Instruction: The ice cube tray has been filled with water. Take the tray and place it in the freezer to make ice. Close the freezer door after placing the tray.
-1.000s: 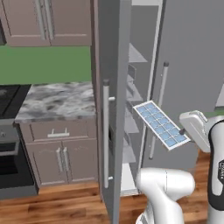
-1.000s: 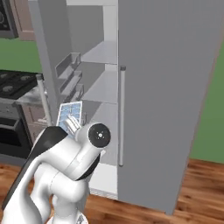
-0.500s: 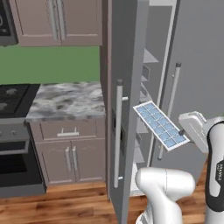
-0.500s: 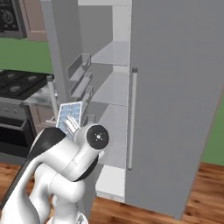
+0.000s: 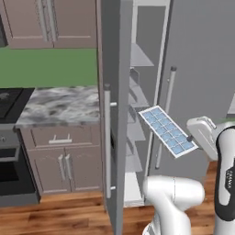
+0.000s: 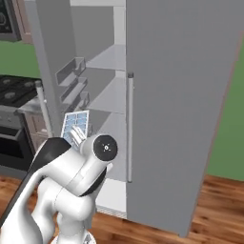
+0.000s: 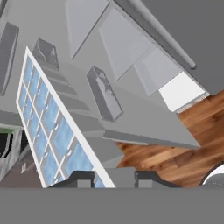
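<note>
**Tray held before the open freezer**

Kitchen cabinets and a marble counter flank the freezer, whose freezer door stands open. From the left, the gripper clamps the ice cube tray outside the shelves. From the right, the tray rises above the arm. At the hand, the tray slants from the fingertips.

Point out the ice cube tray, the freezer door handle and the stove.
ice cube tray [image 5: 167,131], left base view, middle of its cell grid.
freezer door handle [image 5: 107,142], left base view, midway along the vertical bar.
stove [image 6: 14,88], right base view, dark cooktop.
</note>
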Controlling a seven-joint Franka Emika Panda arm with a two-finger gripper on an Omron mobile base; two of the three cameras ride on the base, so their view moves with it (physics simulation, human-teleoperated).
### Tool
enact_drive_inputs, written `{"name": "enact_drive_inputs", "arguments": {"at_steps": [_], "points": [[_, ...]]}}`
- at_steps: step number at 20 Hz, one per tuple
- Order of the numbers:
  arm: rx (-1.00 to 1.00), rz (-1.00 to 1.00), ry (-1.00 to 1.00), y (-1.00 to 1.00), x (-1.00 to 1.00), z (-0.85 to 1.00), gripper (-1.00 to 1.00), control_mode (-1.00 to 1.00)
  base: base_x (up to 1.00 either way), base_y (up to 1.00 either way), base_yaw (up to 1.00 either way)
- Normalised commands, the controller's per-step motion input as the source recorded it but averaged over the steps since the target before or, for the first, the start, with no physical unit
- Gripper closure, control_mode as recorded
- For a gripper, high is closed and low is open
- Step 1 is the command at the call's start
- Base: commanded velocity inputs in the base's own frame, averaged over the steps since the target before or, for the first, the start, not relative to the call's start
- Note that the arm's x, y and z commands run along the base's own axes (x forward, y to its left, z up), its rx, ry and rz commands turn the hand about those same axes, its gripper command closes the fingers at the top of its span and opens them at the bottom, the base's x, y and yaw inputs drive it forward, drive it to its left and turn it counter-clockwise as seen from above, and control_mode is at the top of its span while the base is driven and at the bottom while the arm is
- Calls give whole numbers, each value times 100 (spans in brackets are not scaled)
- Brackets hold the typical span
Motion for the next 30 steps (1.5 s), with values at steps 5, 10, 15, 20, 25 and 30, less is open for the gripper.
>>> {"name": "enact_drive_inputs", "arguments": {"at_steps": [5,10,15,20,25,30], "points": [[0,0,0,0,0,0,100,100,0,-65,0],[0,0,0,0,0,0,100,100,22,2,0],[0,0,0,0,0,0,100,100,42,34,3],[0,0,0,0,0,0,100,100,40,19,0],[0,0,0,0,0,0,100,100,29,-10,0],[0,0,0,0,0,0,100,100,33,-3,0]]}}
